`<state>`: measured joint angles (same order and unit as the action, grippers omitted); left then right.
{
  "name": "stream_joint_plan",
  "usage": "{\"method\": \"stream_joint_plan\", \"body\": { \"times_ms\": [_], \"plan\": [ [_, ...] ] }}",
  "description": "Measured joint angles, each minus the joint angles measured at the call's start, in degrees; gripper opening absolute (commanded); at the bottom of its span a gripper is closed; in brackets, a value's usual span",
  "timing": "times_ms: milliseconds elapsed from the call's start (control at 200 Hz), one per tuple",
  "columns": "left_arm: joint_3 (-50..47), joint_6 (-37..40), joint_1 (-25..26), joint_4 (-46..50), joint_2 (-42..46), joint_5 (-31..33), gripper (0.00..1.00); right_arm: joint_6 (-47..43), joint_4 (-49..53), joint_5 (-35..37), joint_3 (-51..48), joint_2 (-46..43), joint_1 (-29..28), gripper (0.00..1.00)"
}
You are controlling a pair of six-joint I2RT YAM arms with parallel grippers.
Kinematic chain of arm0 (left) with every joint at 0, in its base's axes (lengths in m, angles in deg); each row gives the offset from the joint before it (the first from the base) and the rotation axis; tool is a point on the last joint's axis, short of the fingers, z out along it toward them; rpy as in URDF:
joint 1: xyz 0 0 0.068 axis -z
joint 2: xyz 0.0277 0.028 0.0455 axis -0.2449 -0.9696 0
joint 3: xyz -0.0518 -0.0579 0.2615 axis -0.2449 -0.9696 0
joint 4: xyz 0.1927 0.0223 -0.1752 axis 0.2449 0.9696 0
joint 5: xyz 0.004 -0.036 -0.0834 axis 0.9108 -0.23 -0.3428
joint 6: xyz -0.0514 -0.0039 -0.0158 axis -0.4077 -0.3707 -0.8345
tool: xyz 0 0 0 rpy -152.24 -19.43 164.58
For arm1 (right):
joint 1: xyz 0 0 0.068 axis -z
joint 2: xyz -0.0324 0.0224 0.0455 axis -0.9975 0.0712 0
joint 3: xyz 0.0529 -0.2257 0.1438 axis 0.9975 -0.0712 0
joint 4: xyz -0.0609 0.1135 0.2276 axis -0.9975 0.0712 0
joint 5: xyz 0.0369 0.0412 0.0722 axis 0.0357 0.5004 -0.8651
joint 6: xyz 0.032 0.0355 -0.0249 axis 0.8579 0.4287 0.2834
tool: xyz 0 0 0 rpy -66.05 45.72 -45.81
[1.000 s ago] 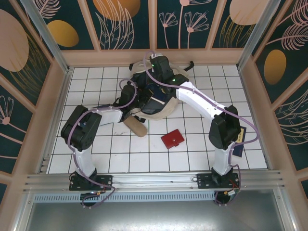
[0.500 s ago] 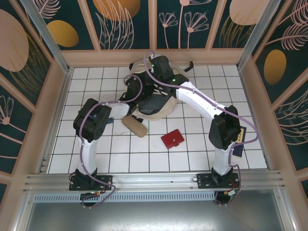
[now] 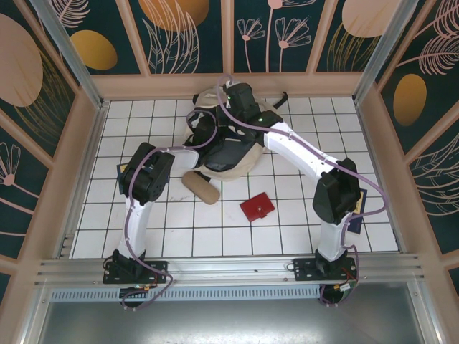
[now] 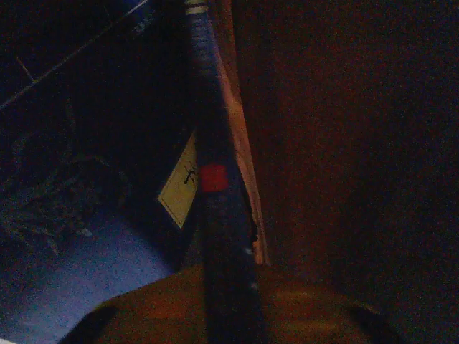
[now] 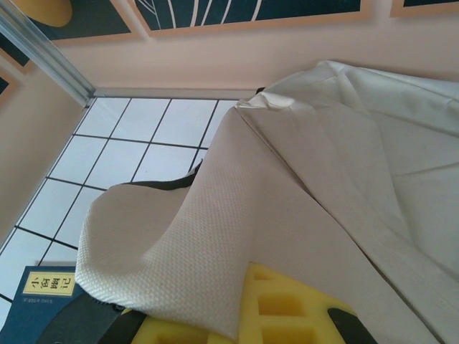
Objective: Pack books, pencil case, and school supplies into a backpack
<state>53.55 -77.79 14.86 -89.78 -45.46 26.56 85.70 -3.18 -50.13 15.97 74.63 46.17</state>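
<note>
**Cream backpack with a book at its mouth; pouch and red case on the tiles**

- Backpack [image 3: 237,169]: large, soft cream-beige cloth, slumped at the far middle of the white tiled table [image 3: 179,229]. The flap has a fine pebbled weave; the body panels are smoother.
- Right gripper [image 3: 238,100]: over the bag's far side, jaws closed on a curled flap of the backpack. The flap lies across its yellow foam pads [image 5: 287,309], which are moulded with square pockets.
- Left gripper [image 3: 206,135]: reaches into the bag's mouth from the left. The dim interior hides whether its jaws grip anything.
- Navy book [image 4: 219,236]: thin and flat, seen edge-on straight ahead of the left gripper in the dark of the bag. It has a small red square [image 4: 213,177] on the edge. The pale yellow label [image 4: 179,188] is too dim to read.
- Navy cover [image 5: 32,315]: a corner below the lifted flap, near the right gripper. Its yellow tag [image 5: 49,284] carries four Chinese characters. Same volume or another: cannot tell.
- Pencil case [image 3: 201,188]: tan-brown pouch with rounded ends, on the tiles just beside the bag's near-left edge, apart from both grippers.
- Red case [image 3: 257,208]: small, flat and square, mid-table, well apart from both grippers.
</note>
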Motion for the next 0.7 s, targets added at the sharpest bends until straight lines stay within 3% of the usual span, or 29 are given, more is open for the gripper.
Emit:
{"method": "stream_joint_plan", "body": {
  "times_ms": [155, 255, 701],
  "plan": [
    [0.15, 1.33, -0.39, 0.42, -0.11, -0.48, 0.47, 0.39, 0.00, 0.11, -0.20, -0.02, 0.07, 0.00],
    [-3.15, 2.80, -0.83, 1.73, 2.38, -1.42, 0.50, 0.70, -0.02, 0.15, -0.42, -0.02, 0.46, 0.00],
    [-14.67, 7.91, -3.08, 22.51, 29.05, -8.22, 0.58, 3.21, -0.31, -0.48, -0.72, 0.31, 4.09, 0.00]
  ]
}}
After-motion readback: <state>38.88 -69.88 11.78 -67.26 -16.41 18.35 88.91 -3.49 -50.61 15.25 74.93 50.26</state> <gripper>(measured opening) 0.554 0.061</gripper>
